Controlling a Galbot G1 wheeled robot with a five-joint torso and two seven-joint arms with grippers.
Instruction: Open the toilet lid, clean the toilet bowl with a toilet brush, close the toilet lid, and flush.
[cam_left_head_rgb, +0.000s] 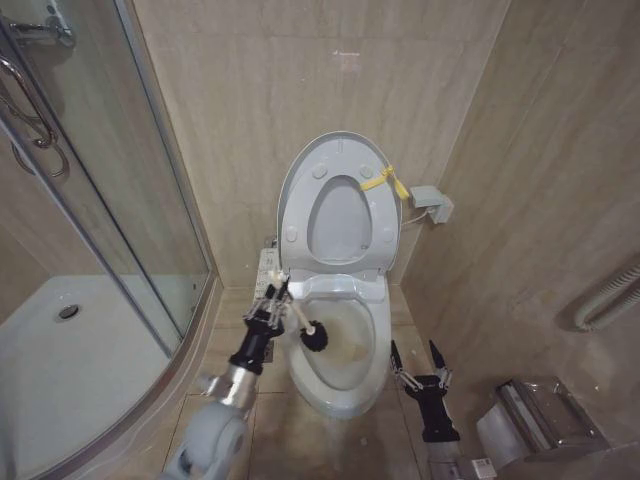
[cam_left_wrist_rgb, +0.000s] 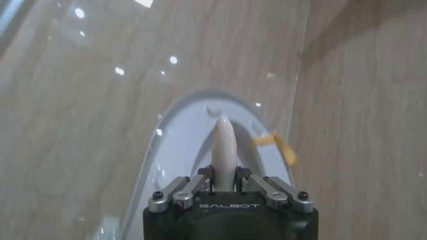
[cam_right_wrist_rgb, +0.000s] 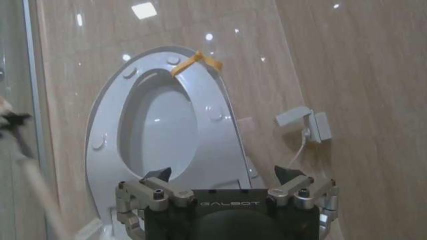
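Left tool (cam_left_head_rgb: 274, 298) clamped on brush (cam_left_head_rgb: 305, 326) handle, bristle head angled down over bowl (cam_left_head_rgb: 345, 395) rim; right tool (cam_left_head_rgb: 418, 362) spread wide, empty; lid (cam_left_head_rgb: 341, 205) upright.

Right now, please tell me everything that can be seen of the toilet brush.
The toilet brush is small, with a thin white handle that looks like plastic and a dark bristle head. The left gripper holds the handle with its jaws shut on it. The brush slants down from the gripper, with its head at the left inner side of the toilet bowl, above the yellowish stain. Whether the bristles touch the ceramic cannot be told. In the left wrist view the handle sticks out between the jaws.
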